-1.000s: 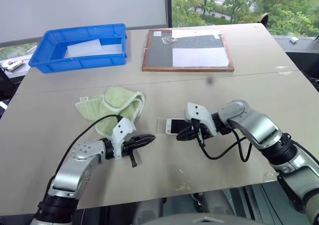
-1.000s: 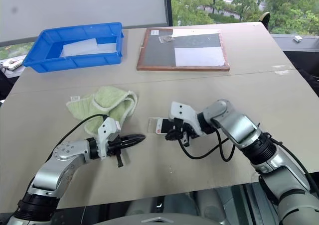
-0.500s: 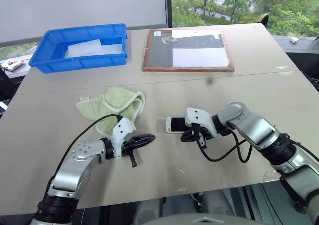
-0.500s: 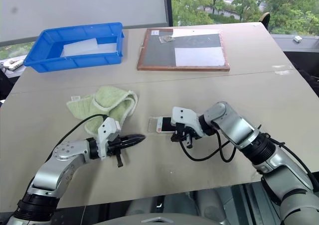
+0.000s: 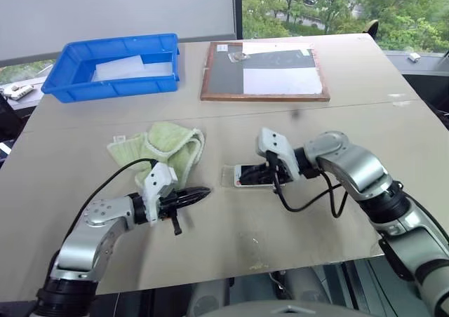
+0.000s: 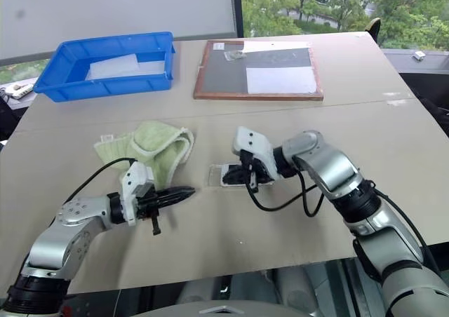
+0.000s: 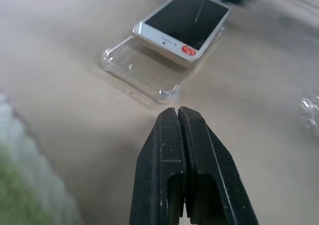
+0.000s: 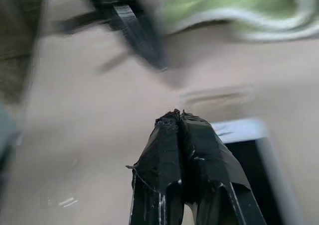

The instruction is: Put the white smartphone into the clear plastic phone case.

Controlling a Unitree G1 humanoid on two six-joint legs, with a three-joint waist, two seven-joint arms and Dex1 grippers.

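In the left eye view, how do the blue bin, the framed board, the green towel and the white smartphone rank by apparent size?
Largest to smallest, as they look:
1. blue bin and framed board, too alike to rank
2. green towel
3. white smartphone

The first two lie farther from the camera.

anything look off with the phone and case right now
Yes: the white smartphone isn't seated. It lies askew, partly overlapping the clear plastic phone case, one end riding on its rim, leaving much of the case uncovered.
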